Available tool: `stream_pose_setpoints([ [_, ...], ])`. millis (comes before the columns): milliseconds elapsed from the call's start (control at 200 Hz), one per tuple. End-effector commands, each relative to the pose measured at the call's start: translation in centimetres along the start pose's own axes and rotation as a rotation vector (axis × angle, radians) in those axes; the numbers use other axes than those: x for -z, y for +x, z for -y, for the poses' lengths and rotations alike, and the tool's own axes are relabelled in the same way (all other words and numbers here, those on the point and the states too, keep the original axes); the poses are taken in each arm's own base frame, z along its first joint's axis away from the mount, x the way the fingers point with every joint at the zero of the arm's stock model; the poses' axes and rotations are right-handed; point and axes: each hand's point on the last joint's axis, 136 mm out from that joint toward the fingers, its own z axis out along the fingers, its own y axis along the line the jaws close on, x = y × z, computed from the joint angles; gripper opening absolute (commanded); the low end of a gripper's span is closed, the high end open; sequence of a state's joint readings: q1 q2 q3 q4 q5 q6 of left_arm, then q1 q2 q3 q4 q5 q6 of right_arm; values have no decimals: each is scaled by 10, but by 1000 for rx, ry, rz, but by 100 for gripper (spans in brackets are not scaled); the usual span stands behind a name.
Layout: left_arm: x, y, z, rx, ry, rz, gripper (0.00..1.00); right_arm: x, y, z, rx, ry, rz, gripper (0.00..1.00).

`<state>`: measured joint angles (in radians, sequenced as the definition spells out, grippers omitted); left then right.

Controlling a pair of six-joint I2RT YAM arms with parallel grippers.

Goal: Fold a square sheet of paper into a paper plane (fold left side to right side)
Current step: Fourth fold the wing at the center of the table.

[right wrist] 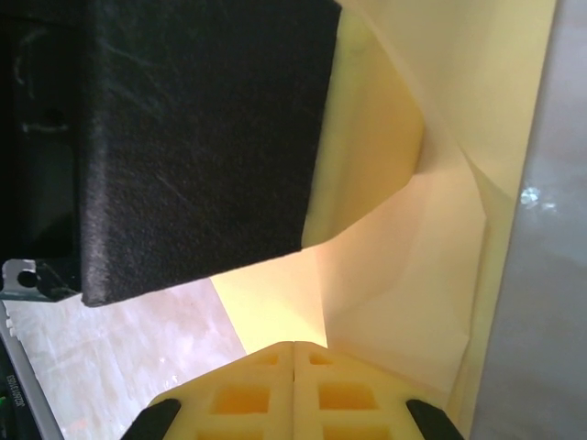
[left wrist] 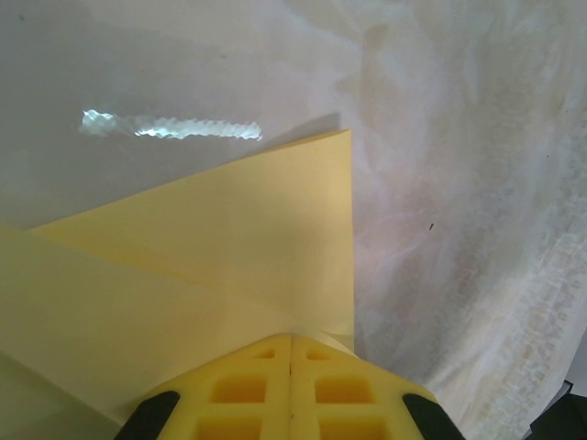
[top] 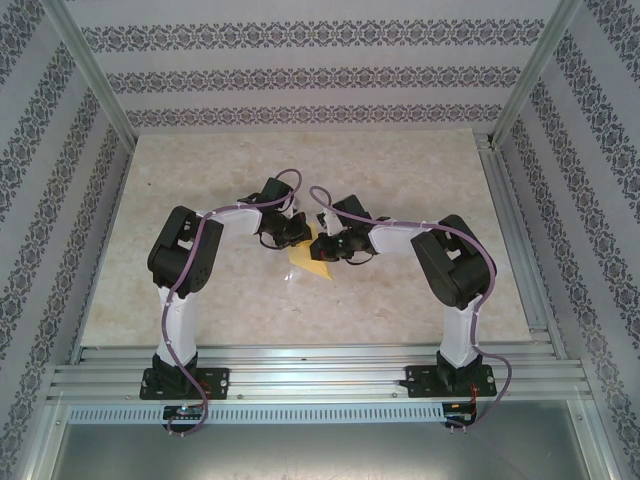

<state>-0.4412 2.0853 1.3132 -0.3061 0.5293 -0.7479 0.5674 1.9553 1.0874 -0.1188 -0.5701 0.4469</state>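
Both claws are fully closed: left claw (left wrist: 292, 341) and right claw (right wrist: 293, 346) each pinch the square sheet of paper (top: 310, 262), mid-table (top: 400, 170) between the arms. I judge this double grip steadies the sheet for folding left side to right.

Mustard-yellow square sheet of paper (top: 311, 263) on a cream, marble-veined table (top: 400, 170). Walls (top: 300, 60) white with grey floral bands. Arms (top: 178, 320) white and black, purple cables (top: 289, 173). Left gripper (left wrist: 291, 353) and right gripper (right wrist: 293, 356) bright yellow, black-cornered.
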Motion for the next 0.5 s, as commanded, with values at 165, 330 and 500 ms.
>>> stream_pose_setpoints([
  [165,-18,22,-46,32,-177,-59,0,-10,36,29,-37,66,-77,0],
  [330,-19,22,-48,31,-184,-61,0,-9,52,36,-54,81,-100,0],
  [500,-18,21,-49,30,-193,-61,0,-2,67,40,-56,87,-120,0],
])
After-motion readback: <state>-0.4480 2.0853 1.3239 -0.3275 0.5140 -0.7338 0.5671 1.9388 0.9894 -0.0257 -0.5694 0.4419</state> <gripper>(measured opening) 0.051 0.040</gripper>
